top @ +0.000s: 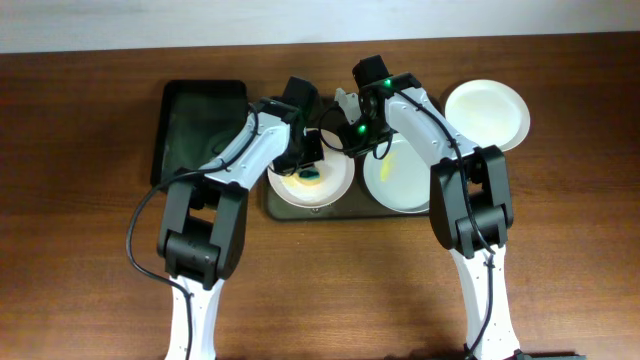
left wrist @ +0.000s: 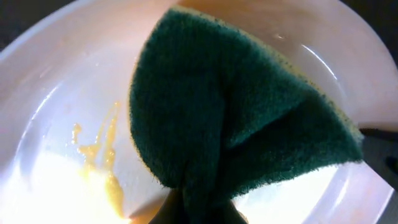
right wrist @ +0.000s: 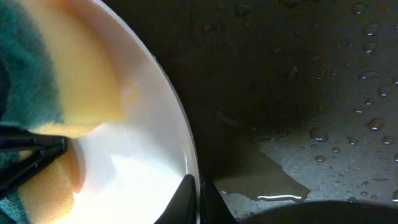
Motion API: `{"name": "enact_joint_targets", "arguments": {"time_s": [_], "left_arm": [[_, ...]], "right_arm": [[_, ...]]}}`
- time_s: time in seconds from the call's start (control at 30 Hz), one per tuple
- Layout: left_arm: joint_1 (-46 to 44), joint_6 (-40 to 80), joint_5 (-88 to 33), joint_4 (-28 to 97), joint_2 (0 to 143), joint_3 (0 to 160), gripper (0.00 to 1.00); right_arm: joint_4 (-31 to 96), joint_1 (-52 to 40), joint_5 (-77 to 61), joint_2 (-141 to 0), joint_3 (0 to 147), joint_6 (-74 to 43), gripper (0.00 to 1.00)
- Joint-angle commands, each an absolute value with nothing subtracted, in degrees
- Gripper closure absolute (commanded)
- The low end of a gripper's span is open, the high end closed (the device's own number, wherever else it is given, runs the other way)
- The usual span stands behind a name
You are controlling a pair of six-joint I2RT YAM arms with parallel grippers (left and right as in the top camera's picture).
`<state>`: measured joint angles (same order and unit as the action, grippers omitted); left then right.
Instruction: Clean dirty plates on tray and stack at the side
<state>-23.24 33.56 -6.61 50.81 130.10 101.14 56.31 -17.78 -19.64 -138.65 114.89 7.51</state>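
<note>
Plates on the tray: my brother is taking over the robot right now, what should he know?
Left gripper: shut on the green sponge, which is on the left plate.
Right gripper: shut on that plate's rim, steadying it.
Tray: holds the left plate, with yellow smears, and the middle plate, also smeared.
Done: one clean-looking plate sits on the table to the right of the tray.
Left: finish wiping both tray plates, then stack them on the side plate.
</note>
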Motion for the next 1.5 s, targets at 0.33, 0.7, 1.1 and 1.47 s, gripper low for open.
{"name": "enact_joint_targets", "arguments": {"time_s": [0.33,0.7,1.1,1.47], "left_arm": [[-20.0,41.1,12.2,68.6,132.9,107.0,1.0],[-20.2,27.1,-3.5,68.6,133.1,113.7,0.36],[-20.5,27.1,-4.8,69.1,133.4,113.4,0.71],[-21.3,27.1,-4.8,69.3,135.0,113.4,1.0]], "right_arm": [[56.1,-18.3,-18.6,-139.3,114.7,8.1,0.96],[56.0,-18.3,-18.6,-139.3,114.7,8.1,0.96],[56.0,-18.3,-18.7,-139.3,114.7,8.1,0.96],[55.9,-18.3,-18.6,-139.3,114.7,8.1,0.95]]}}
